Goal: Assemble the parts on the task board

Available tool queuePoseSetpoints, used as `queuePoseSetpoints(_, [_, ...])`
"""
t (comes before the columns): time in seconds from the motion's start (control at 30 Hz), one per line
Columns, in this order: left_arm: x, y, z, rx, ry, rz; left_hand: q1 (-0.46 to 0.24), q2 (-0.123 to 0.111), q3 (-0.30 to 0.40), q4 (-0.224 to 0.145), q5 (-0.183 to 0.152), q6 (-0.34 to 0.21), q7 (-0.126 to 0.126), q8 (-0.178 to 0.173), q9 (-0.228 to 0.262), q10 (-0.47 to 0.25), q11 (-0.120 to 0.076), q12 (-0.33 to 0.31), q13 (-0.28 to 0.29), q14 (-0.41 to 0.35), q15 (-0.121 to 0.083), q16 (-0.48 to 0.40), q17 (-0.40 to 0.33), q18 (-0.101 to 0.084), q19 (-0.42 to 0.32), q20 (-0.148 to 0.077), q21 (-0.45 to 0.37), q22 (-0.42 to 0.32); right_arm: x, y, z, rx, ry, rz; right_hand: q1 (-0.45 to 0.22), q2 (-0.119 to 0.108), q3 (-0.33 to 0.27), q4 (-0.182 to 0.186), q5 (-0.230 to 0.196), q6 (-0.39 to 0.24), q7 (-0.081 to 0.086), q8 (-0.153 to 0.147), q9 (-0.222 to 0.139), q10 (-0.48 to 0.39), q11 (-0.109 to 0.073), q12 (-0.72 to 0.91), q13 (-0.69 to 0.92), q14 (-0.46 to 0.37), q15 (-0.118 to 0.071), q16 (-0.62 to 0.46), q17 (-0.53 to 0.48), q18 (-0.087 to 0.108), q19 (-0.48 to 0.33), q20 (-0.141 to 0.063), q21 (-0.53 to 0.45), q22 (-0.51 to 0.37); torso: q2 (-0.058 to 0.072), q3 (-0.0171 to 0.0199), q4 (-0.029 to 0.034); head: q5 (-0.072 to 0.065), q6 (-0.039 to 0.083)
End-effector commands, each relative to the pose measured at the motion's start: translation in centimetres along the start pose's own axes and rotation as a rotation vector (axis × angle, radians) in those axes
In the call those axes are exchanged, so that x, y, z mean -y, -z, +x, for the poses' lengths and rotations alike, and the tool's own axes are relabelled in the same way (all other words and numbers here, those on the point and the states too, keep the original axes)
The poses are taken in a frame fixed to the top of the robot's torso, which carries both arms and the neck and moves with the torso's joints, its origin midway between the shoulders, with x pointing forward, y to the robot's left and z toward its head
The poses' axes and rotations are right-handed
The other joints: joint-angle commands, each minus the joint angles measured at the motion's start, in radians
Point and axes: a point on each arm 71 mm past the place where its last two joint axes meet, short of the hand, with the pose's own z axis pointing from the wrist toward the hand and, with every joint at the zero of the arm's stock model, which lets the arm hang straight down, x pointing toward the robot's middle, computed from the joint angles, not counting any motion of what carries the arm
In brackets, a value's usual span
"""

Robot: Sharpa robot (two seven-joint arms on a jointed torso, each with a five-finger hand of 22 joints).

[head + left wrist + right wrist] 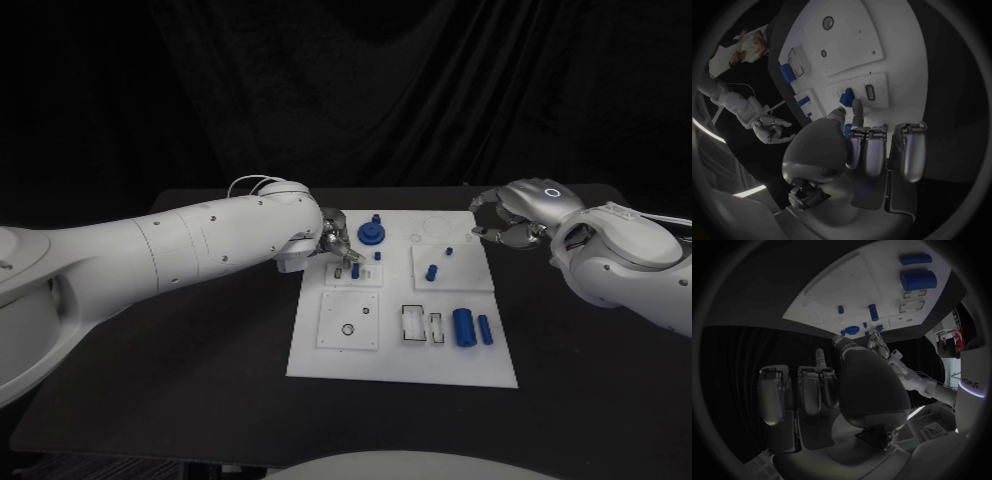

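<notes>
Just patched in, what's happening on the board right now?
The left hand is over the far-left part of the white task board, its fingertips at a small blue peg. The right hand hovers off the board's far-right corner, holding nothing. A large blue cylinder and a thinner blue one lie unused on the board's near right.

The left arm (173,250) comes in from the left side and bends down toward the middle. Its hand (335,244) points down, with two fingers (857,111) stretched out and close together and the others curled in. The right arm (620,255) comes in from the right side. Its hand (505,222) hangs in the air with fingers curled in, holding nothing.
</notes>
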Motion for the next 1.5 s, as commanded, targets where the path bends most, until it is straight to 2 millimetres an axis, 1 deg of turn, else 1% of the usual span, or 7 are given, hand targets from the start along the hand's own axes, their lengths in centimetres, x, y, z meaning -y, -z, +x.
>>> queuePoseSetpoints(0.03, [0.24, -0.07, 0.27, -0.015, -0.008, 0.011, 0.011, 0.001, 0.004, -0.001, 0.004, -0.007, 0.001, -0.004, -0.001, 0.104, -0.006, 0.003, 0.261, 0.104, -0.007, 0.003, 0.263, -0.009, 0.053, -0.005, -0.004, 0.202, -0.01, -0.01, -0.06, 0.012, -0.001, 0.008, 0.002, 0.011, 0.005, -0.002, -0.001, 0.009, -0.001, -0.003, -0.001, 0.102, -0.006, -0.002, 0.258, 0.104, -0.009, 0.003, 0.263, -0.005, 0.096, -0.007, -0.005, 0.259, 0.000, 0.0003, 0.0000, 0.001, -0.003])
queuePoseSetpoints(0.37, [0.46, -0.15, 0.39, -0.019, -0.010, 0.024, 0.012, 0.001, 0.004, -0.001, 0.007, -0.008, 0.002, -0.005, -0.001, 0.104, -0.005, 0.003, 0.261, 0.104, -0.007, 0.003, 0.263, -0.008, 0.051, -0.005, -0.007, 0.200, 0.02, 0.00, -0.05, 0.011, -0.001, 0.010, 0.004, 0.013, 0.007, -0.003, -0.001, 0.010, -0.001, -0.003, -0.002, 0.102, -0.007, -0.002, 0.258, 0.104, -0.009, 0.003, 0.263, -0.005, 0.096, -0.007, -0.006, 0.259, 0.001, 0.0006, 0.0007, 0.000, -0.007])
queuePoseSetpoints(0.77, [0.66, -0.22, 0.57, -0.035, -0.019, 0.025, 0.012, 0.002, 0.005, 0.000, -0.006, -0.006, 0.003, -0.005, -0.001, 0.104, -0.004, 0.003, 0.261, 0.104, -0.005, 0.003, 0.263, -0.007, 0.050, -0.004, -0.008, 0.200, -0.01, -0.02, -0.04, 0.009, -0.001, 0.012, 0.006, 0.014, 0.010, -0.006, 0.000, 0.011, -0.001, -0.004, -0.003, 0.101, -0.007, -0.002, 0.258, 0.104, -0.009, 0.003, 0.263, -0.005, 0.096, -0.007, -0.006, 0.259, 0.000, 0.0004, 0.0000, 0.000, -0.014])
queuePoseSetpoints(1.1, [0.78, -0.32, 0.73, -0.049, -0.025, 0.024, 0.029, 0.002, 0.015, -0.010, 0.020, -0.006, 0.001, -0.005, 0.000, 0.104, -0.005, 0.003, 0.261, 0.104, -0.006, 0.003, 0.263, -0.007, 0.049, -0.004, -0.010, 0.200, 0.03, -0.02, -0.03, 0.008, 0.000, 0.014, 0.008, 0.014, 0.012, -0.008, 0.000, 0.014, -0.002, -0.004, -0.003, 0.102, -0.007, -0.002, 0.258, 0.104, -0.009, 0.003, 0.263, -0.005, 0.096, -0.008, -0.006, 0.259, 0.000, 0.0010, 0.0001, 0.000, -0.022])
queuePoseSetpoints(1.27, [0.76, -0.35, 0.78, -0.052, -0.026, 0.023, 0.052, -0.004, 0.036, -0.026, 0.092, -0.008, -0.001, -0.009, 0.000, 0.104, -0.007, 0.003, 0.261, 0.104, -0.007, 0.003, 0.263, -0.007, 0.049, -0.005, -0.012, 0.200, 0.06, 0.00, -0.03, 0.008, 0.000, 0.015, 0.009, 0.015, 0.013, -0.009, 0.000, 0.015, -0.002, -0.004, -0.003, 0.102, -0.007, -0.002, 0.258, 0.104, -0.009, 0.003, 0.263, -0.005, 0.096, -0.008, -0.006, 0.259, 0.001, 0.0008, 0.0002, -0.002, -0.024])
queuePoseSetpoints(1.4, [0.73, -0.36, 0.82, -0.055, -0.026, 0.023, 0.071, -0.007, 0.062, -0.038, 0.105, -0.011, -0.003, -0.011, -0.001, 0.104, -0.009, 0.003, 0.261, 0.104, -0.009, 0.003, 0.263, -0.007, 0.049, -0.007, -0.013, 0.201, 0.07, -0.01, -0.02, 0.006, 0.000, 0.017, 0.009, 0.015, 0.013, -0.009, 0.000, 0.015, -0.002, -0.004, -0.003, 0.102, -0.007, -0.002, 0.258, 0.104, -0.009, 0.003, 0.263, -0.005, 0.096, -0.008, -0.006, 0.259, 0.000, 0.0007, 0.0006, -0.002, -0.026])
queuePoseSetpoints(1.5, [0.72, -0.36, 0.85, -0.055, -0.026, 0.024, 0.076, -0.015, 0.086, -0.042, 0.133, -0.011, -0.002, -0.012, -0.001, 0.104, -0.009, 0.003, 0.261, 0.104, -0.009, 0.003, 0.263, -0.007, 0.049, -0.007, -0.013, 0.202, 0.07, -0.03, -0.01, 0.005, 0.001, 0.018, 0.011, 0.015, 0.014, -0.010, 0.000, 0.017, -0.002, -0.004, -0.004, 0.101, -0.007, -0.003, 0.257, 0.104, -0.009, 0.003, 0.263, -0.005, 0.095, -0.008, -0.006, 0.259, 0.001, 0.0007, 0.0004, -0.002, -0.028])
